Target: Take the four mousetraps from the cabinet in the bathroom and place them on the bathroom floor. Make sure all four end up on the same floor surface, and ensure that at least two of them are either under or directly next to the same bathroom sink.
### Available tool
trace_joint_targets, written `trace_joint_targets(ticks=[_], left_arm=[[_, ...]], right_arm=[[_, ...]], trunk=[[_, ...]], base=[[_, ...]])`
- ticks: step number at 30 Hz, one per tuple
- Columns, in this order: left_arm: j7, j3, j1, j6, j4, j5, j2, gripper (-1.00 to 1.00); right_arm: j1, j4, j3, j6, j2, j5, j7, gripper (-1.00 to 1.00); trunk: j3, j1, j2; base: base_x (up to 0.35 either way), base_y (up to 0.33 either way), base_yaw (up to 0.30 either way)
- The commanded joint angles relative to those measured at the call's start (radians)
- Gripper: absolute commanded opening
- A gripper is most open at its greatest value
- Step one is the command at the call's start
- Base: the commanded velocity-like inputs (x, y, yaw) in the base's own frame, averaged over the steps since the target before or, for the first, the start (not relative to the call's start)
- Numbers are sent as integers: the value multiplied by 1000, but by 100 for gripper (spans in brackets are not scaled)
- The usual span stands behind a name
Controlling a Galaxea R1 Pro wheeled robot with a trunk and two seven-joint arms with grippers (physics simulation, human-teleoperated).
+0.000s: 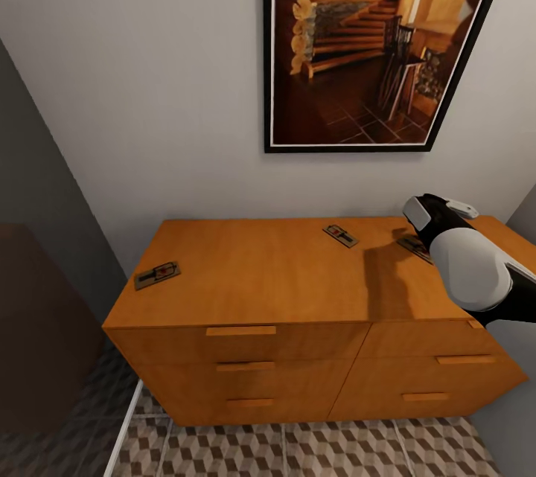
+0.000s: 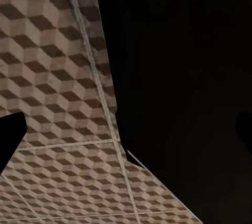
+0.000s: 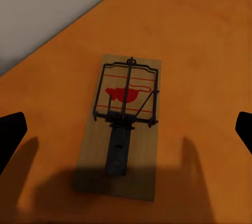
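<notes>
Lying on the cabinet (image 1: 253, 276), three mousetraps (image 1: 157, 274) (image 1: 340, 235) (image 1: 414, 246); right hand (image 3: 126, 135) spread open, empty.

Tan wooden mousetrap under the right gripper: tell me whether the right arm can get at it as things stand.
Probably yes. The tan wooden mousetrap lies flat on the orange-brown cabinet top, centred between the right gripper fingertips, which stand spread wide to either side. Nothing lies between them; only the gripper's shadow falls across it.

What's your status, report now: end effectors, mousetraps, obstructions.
Right end effector open, above a mousetrap on the cabinet top. Left end effector over patterned floor, state unclear. Three mousetraps visible on cabinet, none grasped. No obstruction seen.
</notes>
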Motion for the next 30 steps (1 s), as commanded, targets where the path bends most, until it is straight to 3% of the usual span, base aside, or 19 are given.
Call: trace_joint_targets(ticks=[1,15,30], left_arm=[[2,-7,-1,-1,2,-1,0,100],[2,-7,-1,-1,2,-2,0,100],[2,-7,-1,-1,2,-2,0,100]], right_arm=[[-1,-1,-6,9,0,10,0,100],[-1,1,-6,9,0,9,0,100],[-1,1,-5,9,1,9,0,100]], trunk=[[-1,0,0],[-1,0,0],[-1,0,0]], base=[[0,0,0],[7,0,0],[136,0,0]])
